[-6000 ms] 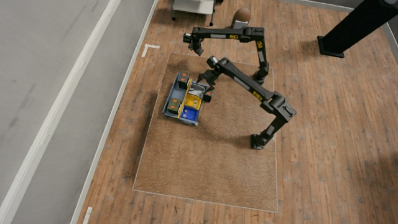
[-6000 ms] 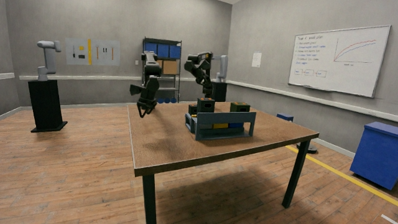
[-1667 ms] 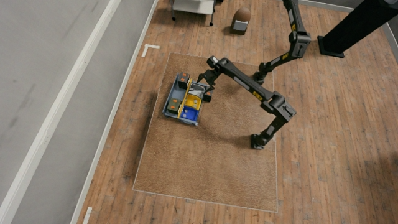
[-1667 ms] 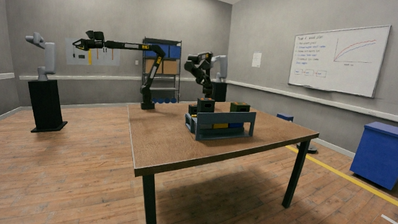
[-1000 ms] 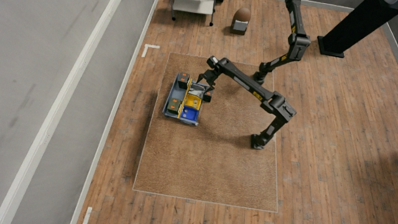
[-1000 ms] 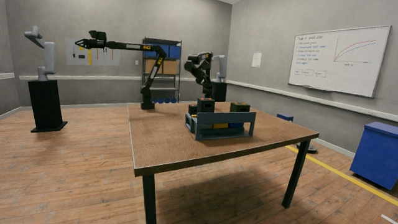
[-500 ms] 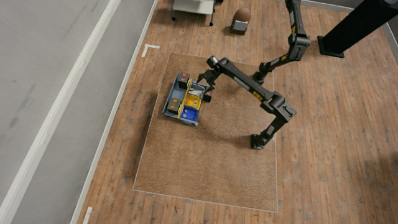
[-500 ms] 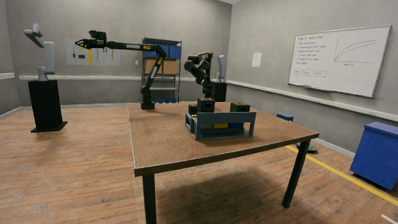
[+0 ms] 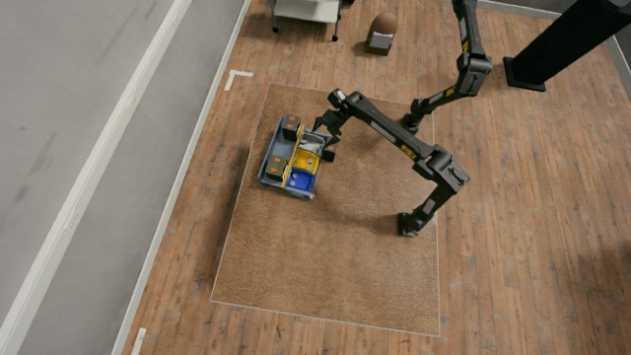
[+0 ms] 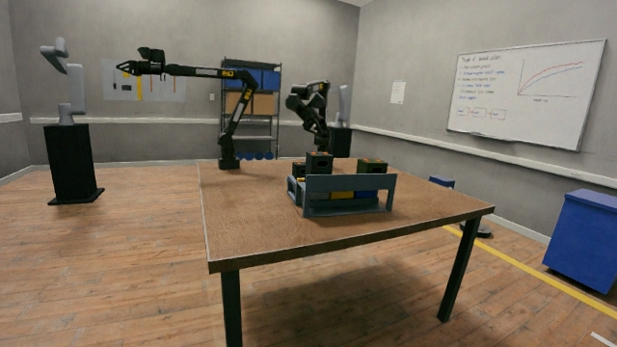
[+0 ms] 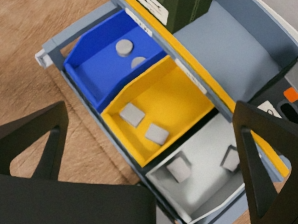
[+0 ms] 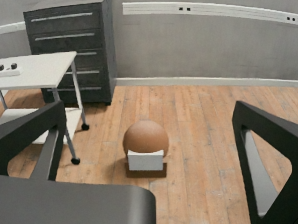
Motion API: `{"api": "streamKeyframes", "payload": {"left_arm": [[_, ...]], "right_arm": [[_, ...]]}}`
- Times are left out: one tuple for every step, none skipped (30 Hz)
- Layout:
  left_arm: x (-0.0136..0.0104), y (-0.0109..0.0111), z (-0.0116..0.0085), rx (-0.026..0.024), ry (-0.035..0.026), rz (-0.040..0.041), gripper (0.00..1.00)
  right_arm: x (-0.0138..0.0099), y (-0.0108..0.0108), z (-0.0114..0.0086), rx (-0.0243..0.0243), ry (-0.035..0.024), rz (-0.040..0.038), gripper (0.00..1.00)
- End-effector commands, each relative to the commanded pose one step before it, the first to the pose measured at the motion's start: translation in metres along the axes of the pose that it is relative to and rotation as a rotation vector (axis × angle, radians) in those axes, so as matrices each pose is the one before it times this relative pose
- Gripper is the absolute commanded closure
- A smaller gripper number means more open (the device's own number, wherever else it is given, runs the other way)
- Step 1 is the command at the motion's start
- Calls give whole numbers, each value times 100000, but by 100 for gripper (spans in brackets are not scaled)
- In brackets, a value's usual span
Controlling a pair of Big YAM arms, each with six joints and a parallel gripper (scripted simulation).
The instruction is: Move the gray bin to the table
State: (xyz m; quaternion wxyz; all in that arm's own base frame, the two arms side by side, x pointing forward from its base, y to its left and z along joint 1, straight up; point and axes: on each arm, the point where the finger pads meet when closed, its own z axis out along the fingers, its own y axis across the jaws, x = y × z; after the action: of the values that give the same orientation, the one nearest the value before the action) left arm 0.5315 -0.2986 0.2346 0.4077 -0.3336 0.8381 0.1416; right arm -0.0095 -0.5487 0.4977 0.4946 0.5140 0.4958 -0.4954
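The blue-grey shelf [image 9: 283, 148] [image 10: 351, 183] [image 11: 225, 50] stands on the table. The gray bin [image 9: 313, 141] [image 11: 202, 176] sits at one end of its row, with two light parts inside. The yellow bin [image 9: 306, 159] [image 11: 170, 105] is in the middle with two parts, and the blue bin [image 9: 302, 183] [image 11: 97, 72] is at the other end with two round parts. My left gripper [image 9: 321, 136] [image 11: 150, 110] is open above the bins, close to the gray one, holding nothing. My right gripper [image 10: 118, 67] [image 12: 149, 109] is open and empty, away from the table.
A dark box [image 9: 291, 127] [image 10: 319, 164] and a green box [image 9: 275, 168] [image 10: 371, 166] [image 11: 187, 12] stand on the shelf's wall side, behind the yellow-edged divider. Another dark box [image 9: 329, 152] [image 10: 298, 170] stands on the table beside the gray bin's end.
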Motion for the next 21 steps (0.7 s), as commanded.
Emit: {"api": "streamKeyframes", "payload": {"left_arm": [[-573,-343,266,-315,808,2923,0],[124,38,144,-281,355,1090,0],[141,34,143,-277,381,1174,0],[161,29,138,-267,407,1264,0],[185,11,125,-216,426,1334,0],[0,0,0,0,0,0,0],[0,0,0,0,0,0,0],[272,-79,-129,273,395,1489,0],[104,20,58,-43,429,1243,0],[102,25,71,-57,453,1290,0],[70,49,118,-129,482,1286,0],[74,50,124,-129,507,1343,0],[82,48,124,-119,530,1409,0],[124,23,82,-36,543,1539,0],[137,0,70,43,546,1571,0],[157,-8,56,69,566,1670,0],[192,-16,28,84,594,1832,0],[197,-23,30,107,609,1882,0],[188,-25,46,122,622,1891,0],[171,-7,76,78,657,1916,0],[153,16,110,25,697,1940,0]], "right_arm": [[-280,-437,-398,553,-2002,-1714,0],[0,0,0,0,0,0,0],[0,0,0,0,0,0,0],[0,0,0,0,0,0,0],[0,0,0,0,0,0,0],[0,0,0,0,0,0,0],[0,0,0,0,0,0,0],[0,0,0,0,0,0,0],[0,0,0,0,0,0,0],[0,0,0,0,0,0,0],[0,0,0,0,0,0,0],[0,0,0,0,0,0,0],[0,0,0,0,0,0,0],[0,0,0,0,0,0,0],[0,0,0,0,0,0,0],[0,0,0,0,0,0,0],[0,0,0,0,0,0,0],[0,0,0,0,0,0,0],[0,0,0,0,0,0,0],[0,0,0,0,0,0,0],[0,0,0,0,0,0,0]]}}
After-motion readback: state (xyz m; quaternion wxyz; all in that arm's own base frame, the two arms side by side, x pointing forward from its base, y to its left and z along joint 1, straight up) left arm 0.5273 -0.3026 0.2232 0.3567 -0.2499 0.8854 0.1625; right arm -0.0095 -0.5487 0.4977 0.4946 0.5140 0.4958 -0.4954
